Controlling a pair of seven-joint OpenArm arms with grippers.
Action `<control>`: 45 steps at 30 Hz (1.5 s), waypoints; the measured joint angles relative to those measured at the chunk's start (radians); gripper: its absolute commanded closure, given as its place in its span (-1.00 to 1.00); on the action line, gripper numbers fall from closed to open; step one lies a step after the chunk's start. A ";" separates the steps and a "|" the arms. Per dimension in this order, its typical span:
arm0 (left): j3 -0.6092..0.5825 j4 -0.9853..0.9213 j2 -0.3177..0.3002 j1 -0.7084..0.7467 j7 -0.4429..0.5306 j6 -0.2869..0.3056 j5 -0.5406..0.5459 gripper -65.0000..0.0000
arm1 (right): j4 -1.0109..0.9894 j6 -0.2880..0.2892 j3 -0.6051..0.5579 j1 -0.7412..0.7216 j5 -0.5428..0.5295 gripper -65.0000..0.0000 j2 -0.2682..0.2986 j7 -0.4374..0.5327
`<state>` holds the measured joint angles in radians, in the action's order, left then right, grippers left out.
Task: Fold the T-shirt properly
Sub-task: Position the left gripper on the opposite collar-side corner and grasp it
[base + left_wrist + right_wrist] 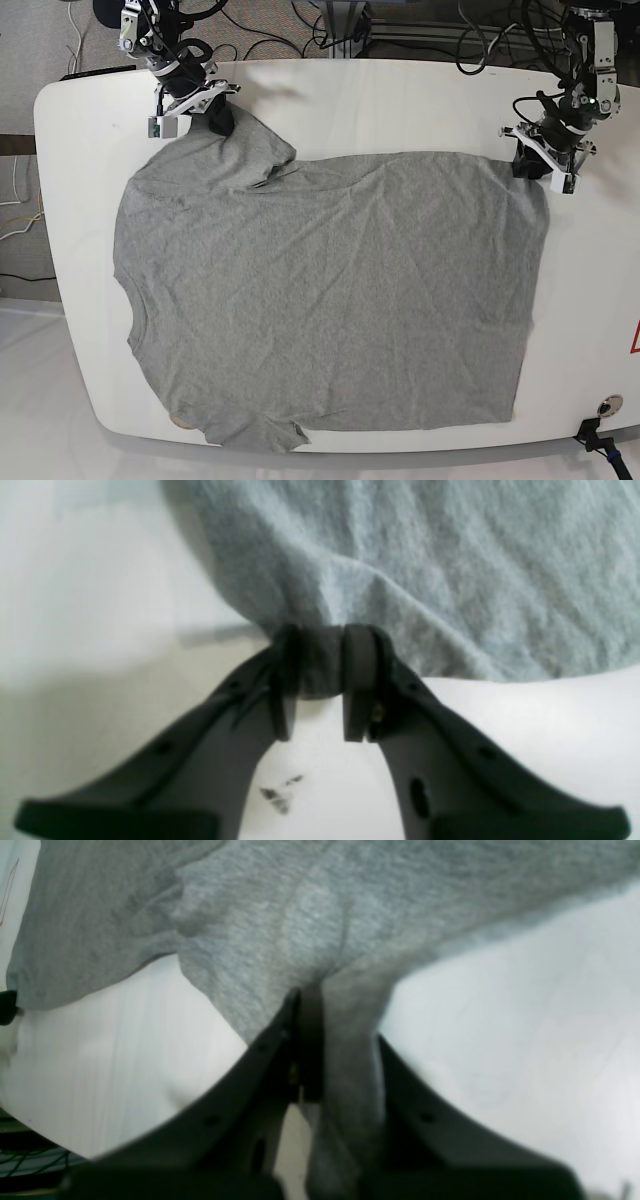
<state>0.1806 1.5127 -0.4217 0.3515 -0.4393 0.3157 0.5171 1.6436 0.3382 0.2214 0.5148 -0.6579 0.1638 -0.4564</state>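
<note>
A grey T-shirt (330,290) lies spread flat on the white table (400,100), its collar toward the left edge and its hem toward the right. My left gripper (527,160) sits at the shirt's far right hem corner, shut on a pinch of the grey fabric (320,665). My right gripper (217,118) is at the far left, by the upper sleeve, shut on a bunched fold of the shirt (345,1040). The sleeve cloth (255,150) is pulled up and creased toward that gripper.
Cables (300,30) and equipment lie behind the table's far edge. The table's right front corner carries a red-marked sticker (634,340) and a small round fitting (606,406). A dark smudge (280,797) marks the tabletop under my left gripper.
</note>
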 measured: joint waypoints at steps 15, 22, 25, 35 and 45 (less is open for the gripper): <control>0.014 0.023 -0.001 0.017 -0.016 -0.024 0.084 0.09 | 0.006 0.000 0.000 0.003 -0.001 1.00 0.002 0.000; 0.092 0.039 -0.010 0.057 -0.047 -0.003 0.253 0.25 | 0.015 -0.005 0.002 0.010 -0.004 1.00 0.002 -0.002; 0.131 0.041 -0.017 0.074 -0.051 -0.001 0.285 0.24 | 0.018 -0.004 0.016 0.013 -0.012 1.00 0.000 -0.016; 0.197 0.072 -0.011 0.111 -0.081 -0.006 0.301 0.18 | 0.051 -0.005 0.088 0.059 -0.019 1.00 -0.003 -0.038; 0.213 0.063 -0.008 0.113 -0.107 0.000 0.292 0.14 | 0.043 0.003 0.085 0.048 -0.023 1.00 -0.003 -0.047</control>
<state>0.3939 1.5753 -0.4297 0.4648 -0.5465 0.3161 0.8093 1.6871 0.3408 0.3061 0.5629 -0.6811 0.1608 -0.5030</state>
